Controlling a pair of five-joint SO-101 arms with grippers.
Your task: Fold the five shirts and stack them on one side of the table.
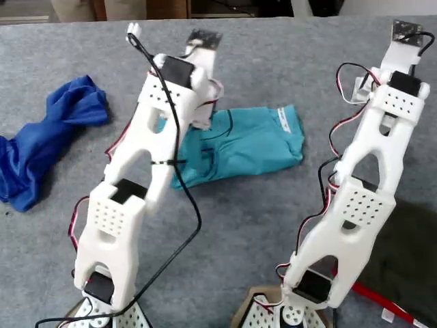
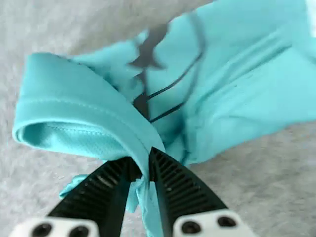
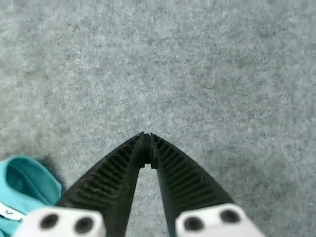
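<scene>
High view first: how many shirts do you count on the table (image 1: 273, 225)?

Two for certain. One teal shirt (image 1: 252, 143) lies near the middle, and one blue shirt (image 1: 48, 140) is crumpled by the left edge, well apart from it. One dark cloth (image 1: 410, 253) lies flat at the right edge beside the right arm's base. I cannot tell whether that one is a shirt.

Which way does the teal one run?

Its long axis goes side to side across the table, slightly slanted, with the right end a little farther from the arms' bases. It is bunched rather than flat. The blue one slants more steeply, with its near end at the left edge and its far end toward the middle.

And the arms?

Two of them. The left arm (image 1: 113, 232) leans forward over the teal shirt's left end with its wrist tipped down. In the left wrist view the left gripper (image 2: 148, 153) is clamped on a fold of the teal fabric. The fold is pinched between the black ribbed fingers (image 2: 108, 187) and arches up from there.

The right one?

The right arm (image 1: 369, 198) stretches far forward along the right side. In the right wrist view the right gripper (image 3: 147, 138) has its jaws together, tips touching, above the table. A corner of the teal shirt lies near it.
</scene>
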